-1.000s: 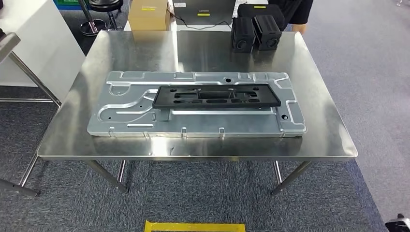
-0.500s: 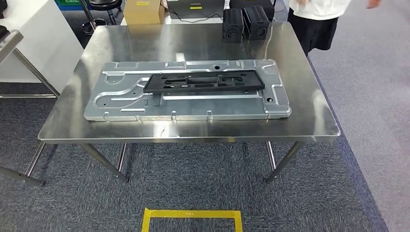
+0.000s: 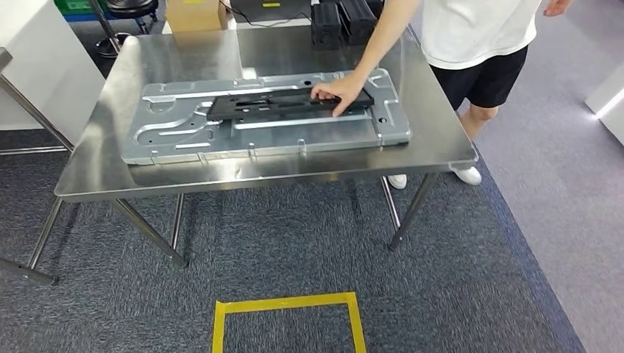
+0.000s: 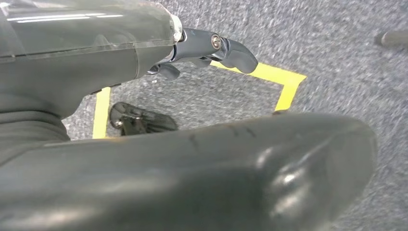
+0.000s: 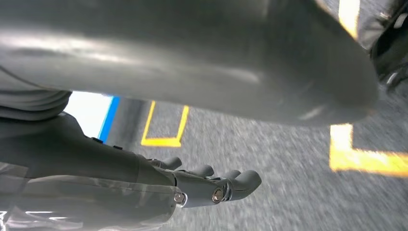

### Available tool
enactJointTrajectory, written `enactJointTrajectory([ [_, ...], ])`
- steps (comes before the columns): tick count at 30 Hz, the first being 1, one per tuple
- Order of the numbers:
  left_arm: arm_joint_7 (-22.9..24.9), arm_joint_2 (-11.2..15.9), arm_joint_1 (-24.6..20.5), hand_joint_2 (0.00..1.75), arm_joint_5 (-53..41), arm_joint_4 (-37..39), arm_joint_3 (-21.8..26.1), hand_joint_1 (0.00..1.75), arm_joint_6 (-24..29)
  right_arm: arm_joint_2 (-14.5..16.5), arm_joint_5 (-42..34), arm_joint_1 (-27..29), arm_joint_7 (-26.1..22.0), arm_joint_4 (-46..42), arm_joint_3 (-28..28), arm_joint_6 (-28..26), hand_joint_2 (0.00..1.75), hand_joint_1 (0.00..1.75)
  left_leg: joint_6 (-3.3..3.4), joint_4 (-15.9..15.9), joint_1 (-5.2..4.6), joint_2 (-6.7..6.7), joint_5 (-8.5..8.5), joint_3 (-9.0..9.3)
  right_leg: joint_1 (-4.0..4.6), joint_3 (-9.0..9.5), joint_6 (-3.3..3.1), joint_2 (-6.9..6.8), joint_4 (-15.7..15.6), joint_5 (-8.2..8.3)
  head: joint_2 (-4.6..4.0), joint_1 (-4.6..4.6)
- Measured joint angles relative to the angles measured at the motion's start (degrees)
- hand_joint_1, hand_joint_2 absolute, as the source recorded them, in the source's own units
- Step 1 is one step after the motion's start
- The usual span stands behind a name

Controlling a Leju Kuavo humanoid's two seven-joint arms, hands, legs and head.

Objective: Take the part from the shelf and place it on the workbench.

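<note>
1. The black part point(image 3: 287, 104) lies flat on the grey metal panel point(image 3: 265, 125) on the steel workbench point(image 3: 250, 176), well ahead of both robot hands, which hang low over the carpet.
2. Its long axis runs crosswise to the robot, from 1 side of the panel toward the other.
3. A person's hand point(image 3: 338, 91) rests on the part's end toward the robot's right side; the person stands at that side of the bench.
4. The left hand point(image 4: 211, 48) holds nothing, fingers lightly bent over the yellow floor tape point(image 4: 284, 86).
5. The right hand point(image 5: 211, 185) also holds nothing, fingers extended side by side above the carpet.
6. Neither hand looks clearly nearer; the part sits roughly centred ahead, slightly toward the left arm's side.
7. My judgement: the part already rests on the bench, so placing seems done.
</note>
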Motion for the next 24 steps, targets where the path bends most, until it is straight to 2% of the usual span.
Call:
enactJointTrajectory([
  [1,0.0,0.0,-0.2,0.00,-0.1,0.0,0.0,0.00,-0.1,0.2,0.3,-0.2,0.2,0.3,0.0,0.1,0.00,0.00,-0.35,0.8,0.08,0.10,0.51,-1.35,-0.46,2.83,0.38,-0.11,-2.7,1.09,0.00,-0.01],
  [2,0.0,0.0,-0.4,0.00,-0.1,0.0,0.0,0.00,-0.1,0.3,0.5,-0.5,0.4,0.5,0.1,0.1,0.00,0.00,-0.68,1.8,0.16,0.14,0.87,-2.61,-0.72,6.36,0.68,-0.17,-6.9,0.92,0.00,0.00],
  [3,-0.1,0.1,-0.5,0.00,-0.1,0.0,0.0,0.00,-0.1,0.4,0.7,-0.8,0.6,0.7,0.2,0.0,0.00,0.00,-1.07,2.8,0.21,0.16,1.18,-3.65,-0.75,9.50,0.66,-0.15,-11.2,-0.29,0.00,-0.05],
  [4,-0.1,0.1,-0.6,0.00,-0.2,0.0,-0.1,0.00,-0.1,0.6,0.7,-1.1,0.9,0.9,0.2,0.0,0.00,0.00,-1.50,3.5,0.28,0.18,1.61,-4.41,-0.63,11.65,0.39,-0.13,-14.4,-1.62,0.00,-0.09],
  [5,-0.1,0.1,-0.6,0.00,-0.3,0.0,-0.1,0.00,-0.2,0.6,0.6,-1.2,1.2,1.0,0.3,0.0,0.00,0.00,-1.90,3.9,0.45,0.19,2.07,-4.94,-0.27,12.55,-0.09,-0.11,-16.2,-2.47,0.00,-0.12],
  [7,-0.1,0.0,-0.5,0.00,-0.6,0.0,-0.1,0.00,-0.3,0.7,0.5,-1.2,2.1,1.1,0.3,0.0,0.00,0.00,-2.73,4.4,0.98,0.02,2.53,-5.63,0.18,11.72,-1.45,-0.36,-16.3,-1.97,0.00,-0.10],
  [8,0.0,-0.1,-0.4,0.00,-0.7,0.1,-0.2,0.00,-0.3,0.7,0.4,-1.1,2.5,1.1,0.3,0.0,0.00,0.00,-3.01,5.2,1.21,-0.20,1.37,-6.06,0.33,11.13,-2.01,-0.52,-16.2,-1.37,0.00,-0.08],
  [9,0.0,-0.1,-0.3,0.00,-0.9,0.1,-0.2,0.00,-0.3,0.7,0.3,-1.1,2.7,1.2,0.3,0.0,0.00,0.00,-3.20,7.0,1.36,-0.45,-1.02,-6.71,0.41,10.38,-2.54,-0.67,-16.2,-0.63,0.00,-0.07],
  [10,0.1,-0.2,-0.2,0.00,-1.0,0.2,-0.3,0.00,-0.3,0.7,0.2,-1.1,2.8,1.2,0.3,-0.1,0.00,0.00,-3.28,9.8,1.43,-0.73,-4.30,-7.44,0.59,9.53,-2.90,-0.76,-16.2,0.11,0.00,-0.09],
  [11,0.2,-0.3,-0.2,0.00,-1.1,0.2,-0.4,0.00,-0.3,0.7,0.2,-1.1,2.8,1.2,0.3,-0.1,0.00,0.00,-3.29,13.3,1.43,-0.92,-7.46,-8.06,0.79,8.59,-3.13,-0.77,-16.1,0.86,0.00,-0.13],
  [12,0.3,-0.3,-0.2,0.00,-1.1,0.2,-0.4,0.00,-0.2,0.7,0.3,-1.0,2.7,1.2,0.3,-0.2,0.00,0.00,-3.24,16.9,1.42,-1.05,-9.67,-8.46,1.02,7.58,-3.29,-0.77,-16.1,1.62,0.00,-0.15],
  [13,0.4,-0.3,-0.2,0.00,-1.1,0.3,-0.5,0.00,-0.1,0.7,0.4,-1.0,2.5,1.2,0.3,-0.3,0.00,0.00,-3.11,19.5,1.37,-1.17,-10.26,-8.31,1.24,6.48,-3.39,-0.78,-15.9,2.36,0.00,-0.18],
  [14,0.5,-0.3,-0.2,0.00,-1.1,0.3,-0.5,0.00,0.0,0.7,0.6,-1.0,2.1,1.3,0.3,-0.3,0.00,0.00,-2.92,20.7,1.28,-1.23,-9.47,-7.53,1.39,5.37,-3.43,-0.77,-15.7,3.04,0.00,-0.18],
  [15,0.6,-0.3,-0.2,0.00,-1.1,0.3,-0.5,0.00,0.0,0.7,0.8,-0.9,1.8,1.3,0.3,-0.4,0.00,0.00,-2.67,20.0,1.12,-1.25,-7.78,-5.85,1.47,4.20,-3.42,-0.75,-15.5,3.70,0.00,-0.18],
  [16,0.7,-0.3,-0.2,0.00,-1.1,0.3,-0.5,0.00,0.1,0.7,1.0,-0.9,1.3,1.4,0.3,-0.5,0.00,0.00,-2.34,17.5,0.89,-1.28,-6.13,-3.25,1.50,3.14,-3.36,-0.71,-15.1,4.31,0.00,-0.19],
  [17,0.7,-0.3,-0.3,0.00,-1.1,0.3,-0.5,0.00,0.1,0.7,1.1,-0.9,0.9,1.5,0.4,-0.7,0.00,0.00,-1.94,13.8,0.60,-1.30,-5.41,-0.08,1.48,2.34,-3.26,-0.69,-14.9,4.83,0.00,-0.20],
  [18,0.7,-0.2,-0.4,0.00,-1.1,0.3,-0.5,0.00,0.2,0.8,1.3,-0.8,0.5,1.5,0.5,-0.8,0.00,0.00,-1.48,9.0,0.32,-1.32,-5.76,3.44,1.49,1.76,-3.09,-0.68,-14.7,5.33,0.00,-0.20],
  [19,0.6,-0.1,-0.5,0.00,-1.0,0.3,-0.5,0.00,0.2,0.9,1.4,-0.8,0.1,1.6,0.6,-1.0,0.00,0.00,-1.08,5.0,0.07,-1.33,-6.77,6.13,1.47,1.41,-2.83,-0.72,-14.6,5.89,0.00,-0.19],
  [20,0.5,-0.1,-0.6,0.00,-0.9,0.3,-0.5,0.00,0.3,0.9,1.5,-0.8,-0.3,1.7,0.8,-1.2,0.00,0.00,-0.70,2.2,-0.16,-1.33,-7.72,7.74,1.40,1.20,-2.53,-0.79,-14.7,6.48,0.00,-0.17],
  [21,0.5,0.0,-0.7,0.00,-0.8,0.3,-0.5,0.00,0.4,1.0,1.7,-0.8,-0.7,1.8,1.0,-1.4,0.00,0.00,-0.35,0.4,-0.32,-1.29,-8.04,8.40,1.33,1.05,-2.16,-0.86,-14.8,7.15,0.00,-0.16],
  [22,0.4,-0.1,-0.6,0.00,-0.8,0.3,-0.5,0.00,0.5,1.0,1.7,-0.8,-1.1,1.9,1.1,-1.6,0.00,0.00,-0.05,-0.1,-0.28,-1.17,-7.56,8.17,1.22,0.90,-1.83,-0.88,-14.9,7.51,0.00,-0.14],
  [23,0.4,-0.1,-0.6,0.00,-0.8,0.3,-0.5,0.00,0.5,0.9,1.8,-0.7,-1.4,1.9,1.2,-1.7,0.00,0.00,0.33,-0.3,-0.23,-1.04,-6.76,7.73,1.14,0.62,-1.56,-0.81,-14.5,6.85,0.00,-0.13],
  [24,0.3,-0.2,-0.5,0.00,-0.9,0.3,-0.5,0.00,0.5,0.9,1.8,-0.7,-1.6,1.9,1.3,-1.8,0.00,0.00,0.71,-0.6,-0.13,-0.89,-5.90,7.13,1.10,0.15,-1.34,-0.70,-13.2,4.99,0.00,-0.07],
])
